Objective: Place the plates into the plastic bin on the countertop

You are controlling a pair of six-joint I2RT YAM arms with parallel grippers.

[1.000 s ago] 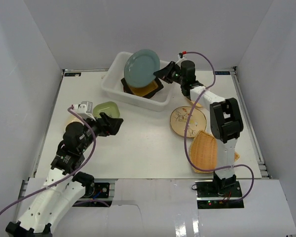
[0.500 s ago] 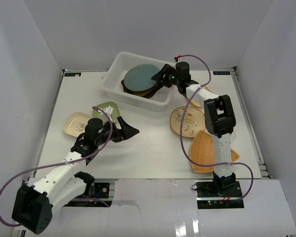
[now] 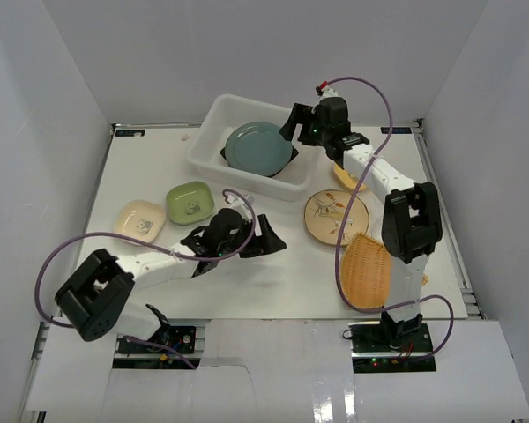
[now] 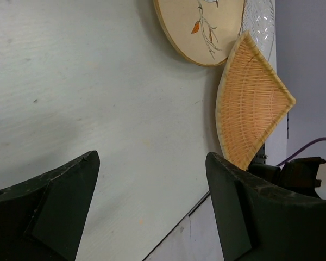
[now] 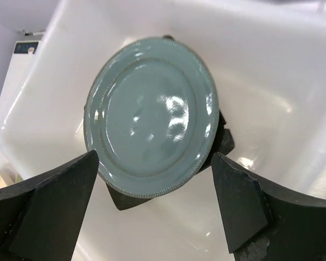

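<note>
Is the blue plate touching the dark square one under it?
Touching. Right wrist view: the grey-blue plate lies directly on the black-rimmed square plate, whose corners poke out beneath.

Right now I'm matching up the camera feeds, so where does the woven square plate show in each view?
Top external: the woven plate lies in the lower right of the picture.
Left wrist: it sits at the right, above the middle, seen tilted like a diamond.
Right wrist: not in it.
Shared landmark: the painted round plate lies close beside it, up and to the left, in both views that show it.
</note>
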